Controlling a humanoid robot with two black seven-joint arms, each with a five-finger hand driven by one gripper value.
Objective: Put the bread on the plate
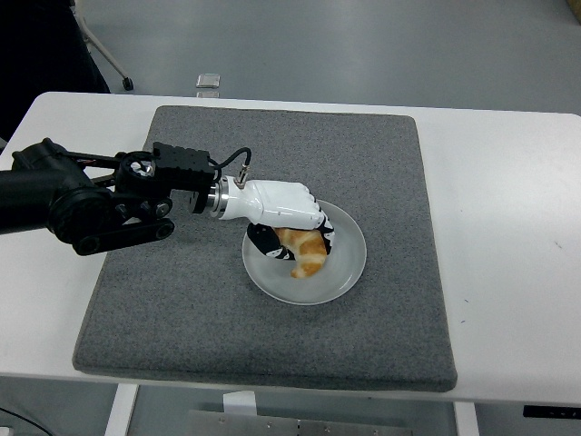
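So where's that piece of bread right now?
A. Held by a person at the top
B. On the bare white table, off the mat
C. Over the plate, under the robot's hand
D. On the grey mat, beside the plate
C: the bread sits over the clear plate, with the left hand wrapped around its upper end.
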